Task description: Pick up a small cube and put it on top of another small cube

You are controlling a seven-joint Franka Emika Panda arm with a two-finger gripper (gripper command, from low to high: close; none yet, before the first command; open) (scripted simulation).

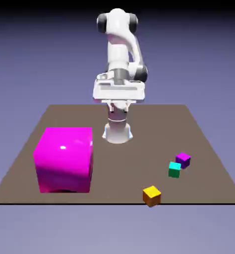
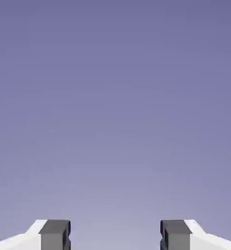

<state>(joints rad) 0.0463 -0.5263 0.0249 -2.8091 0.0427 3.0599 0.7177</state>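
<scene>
Three small cubes lie on the brown table toward the exterior view's right: a purple cube (image 1: 183, 159), a teal cube (image 1: 174, 169) touching it in front, and an orange cube (image 1: 151, 195) at the near edge. My gripper (image 1: 119, 105) hangs high over the table's far middle, well away from all of them. In the hand view my gripper (image 2: 115, 237) is open, its grey fingertips (image 2: 54, 234) spread wide with nothing between them. That view shows only the plain backdrop, no cube.
A large glossy magenta cube (image 1: 65, 159) stands on the table (image 1: 119, 168) at the exterior view's left, much taller than the small cubes. The robot's base (image 1: 118, 132) rises at the table's far middle.
</scene>
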